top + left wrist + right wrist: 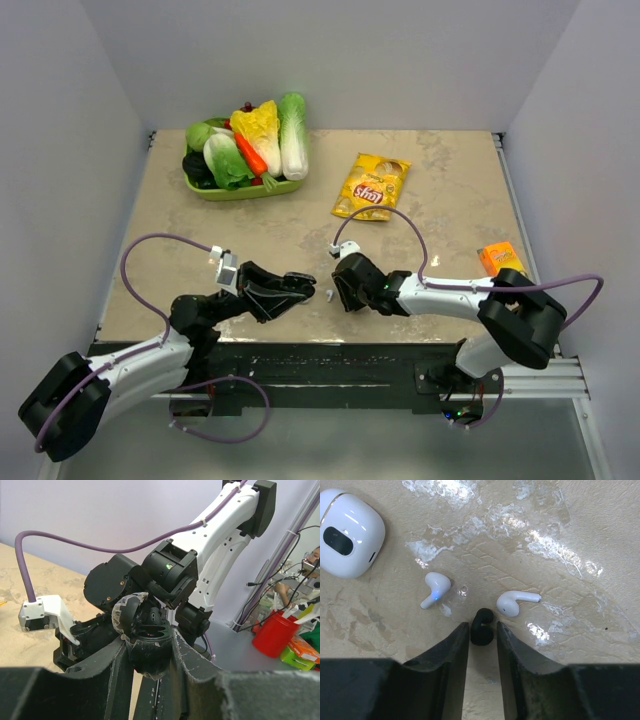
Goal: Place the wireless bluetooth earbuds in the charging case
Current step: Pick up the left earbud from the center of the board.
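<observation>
The dark bud [482, 627] lies on the table [580, 645] directly between the tips of the right gripper [482, 626], with its long axis along the fingers. The jaws stand narrow around it; I cannot tell if they already press it. The left gripper [149, 641] pinches the open dark case [147, 630], near on the left.

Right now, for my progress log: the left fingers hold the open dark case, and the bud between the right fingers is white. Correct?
Only the colour is wrong: the right wrist view shows a dark earbud between the right fingers; the white earbuds lie on the table beyond. The left fingers hold the open dark case.
</observation>
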Motion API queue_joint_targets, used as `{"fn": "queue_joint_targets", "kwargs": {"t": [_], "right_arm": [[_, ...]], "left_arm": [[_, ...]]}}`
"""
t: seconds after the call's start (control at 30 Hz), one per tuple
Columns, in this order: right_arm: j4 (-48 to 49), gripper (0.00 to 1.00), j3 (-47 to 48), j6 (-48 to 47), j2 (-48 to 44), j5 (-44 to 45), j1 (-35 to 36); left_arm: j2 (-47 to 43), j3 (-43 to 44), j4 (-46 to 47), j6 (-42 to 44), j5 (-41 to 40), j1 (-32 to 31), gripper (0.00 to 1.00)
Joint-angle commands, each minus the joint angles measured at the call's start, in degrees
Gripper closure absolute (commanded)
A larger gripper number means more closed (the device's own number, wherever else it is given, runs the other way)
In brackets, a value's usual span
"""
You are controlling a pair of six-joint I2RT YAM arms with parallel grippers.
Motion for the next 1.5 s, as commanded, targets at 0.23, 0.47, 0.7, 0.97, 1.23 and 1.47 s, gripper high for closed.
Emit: {"fn": "queue_joint_targets", "kwargs": {"t": [0.23,0.47,0.7,0.97,1.23,1.47], "right_arm": [[0.59,0.53,0.76,1.46,-2.00,1.42,-0.11],[0.59,0.61,1.21,1.72,-2.00,2.65,-0.12],[-0.37,0.61,1.38,1.90,-2.88,4.85,-0.12],[-0.91,0.64,1.21,1.55,-3.41,5.46,-0.12],[-0.55,0.77,0.94,1.37,-2.97,4.93,-0.12],[-0.90,1.00,0.77,1.55,-5.15,5.55,-0.12]], "left_arm": [[-0.24,-1.23,14.37,1.75,-0.80,-0.48,1.00],[-0.15,-1.40,14.46,1.58,-0.98,-0.66,1.00],[0.11,-1.40,14.46,1.66,-0.98,-0.92,1.00],[1.08,-0.87,14.90,1.66,-0.63,-1.01,1.00],[1.43,-0.79,15.08,1.49,-0.72,-1.01,1.00],[1.69,-0.79,15.08,1.58,-0.63,-1.01,1.00]]}}
